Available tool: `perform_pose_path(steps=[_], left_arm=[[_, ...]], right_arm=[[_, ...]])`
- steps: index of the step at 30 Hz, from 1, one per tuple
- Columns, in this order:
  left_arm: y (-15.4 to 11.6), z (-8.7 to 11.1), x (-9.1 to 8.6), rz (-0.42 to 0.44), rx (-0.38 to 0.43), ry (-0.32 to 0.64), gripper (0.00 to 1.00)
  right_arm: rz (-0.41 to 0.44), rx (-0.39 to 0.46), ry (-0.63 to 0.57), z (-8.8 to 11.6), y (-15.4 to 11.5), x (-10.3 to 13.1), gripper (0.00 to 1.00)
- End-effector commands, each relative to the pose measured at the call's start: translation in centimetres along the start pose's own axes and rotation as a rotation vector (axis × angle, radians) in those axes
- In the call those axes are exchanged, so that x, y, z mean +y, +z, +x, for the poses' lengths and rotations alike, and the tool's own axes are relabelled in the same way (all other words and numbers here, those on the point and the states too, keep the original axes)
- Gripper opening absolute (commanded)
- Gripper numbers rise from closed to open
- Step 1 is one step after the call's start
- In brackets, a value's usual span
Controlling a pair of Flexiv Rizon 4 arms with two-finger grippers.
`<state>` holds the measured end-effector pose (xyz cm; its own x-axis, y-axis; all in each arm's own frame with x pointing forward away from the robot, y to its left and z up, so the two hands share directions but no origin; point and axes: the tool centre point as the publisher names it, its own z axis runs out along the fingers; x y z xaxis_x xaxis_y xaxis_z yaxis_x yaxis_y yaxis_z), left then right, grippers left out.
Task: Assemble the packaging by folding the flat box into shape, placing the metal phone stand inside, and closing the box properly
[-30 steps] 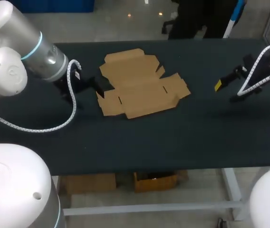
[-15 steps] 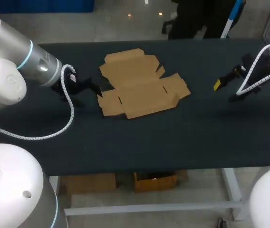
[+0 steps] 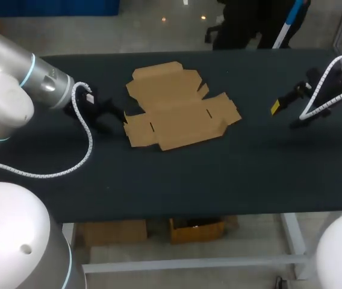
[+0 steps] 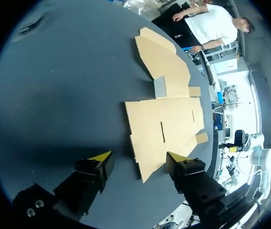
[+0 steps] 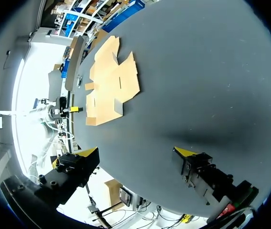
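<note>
On our table (image 3: 219, 174) the flat box (image 3: 177, 108) obstructs: room lies open from its 3 o'clock to our right claw (image 5: 136, 151); our left claw (image 4: 139, 156) crowds 9 o'clock.

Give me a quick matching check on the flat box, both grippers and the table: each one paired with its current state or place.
Things:
1. flat box
2. left gripper
3. right gripper
4. table

States:
A. open, over bare surface well away from the cardboard
B. dark top, carrying the cardboard
C. open, with a cardboard corner just ahead of its fingers
D. brown, unfolded, lying flat

Pairs: 1-D, 2-C, 3-A, 4-B
</note>
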<state>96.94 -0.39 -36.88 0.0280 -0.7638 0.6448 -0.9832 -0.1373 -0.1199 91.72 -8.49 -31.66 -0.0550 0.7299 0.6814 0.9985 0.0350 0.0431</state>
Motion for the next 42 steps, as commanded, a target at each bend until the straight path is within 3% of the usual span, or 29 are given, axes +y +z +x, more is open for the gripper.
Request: perform_pose_path(steps=[1, 8, 16, 42], left_arm=[[0.9, -0.6, -1.2, -0.036, 0.019, 0.001, 0.69], [1.1, -0.6, -1.5, -0.047, 0.023, 0.003, 0.63], [1.8, -1.0, -2.0, -0.065, 0.044, -0.002, 0.49], [4.0, -1.0, -2.9, -0.119, 0.168, -0.005, 0.42]], right_arm=[[0.001, 0.001, 0.002, 0.0, -0.3, -0.1, 1.00], [-0.006, 0.000, 0.006, 0.0, -0.4, -0.3, 1.00], [-0.011, 0.000, 0.005, 0.1, -0.6, -0.5, 1.00], [-0.020, 0.005, 0.012, -0.1, -0.8, -1.1, 1.00]])
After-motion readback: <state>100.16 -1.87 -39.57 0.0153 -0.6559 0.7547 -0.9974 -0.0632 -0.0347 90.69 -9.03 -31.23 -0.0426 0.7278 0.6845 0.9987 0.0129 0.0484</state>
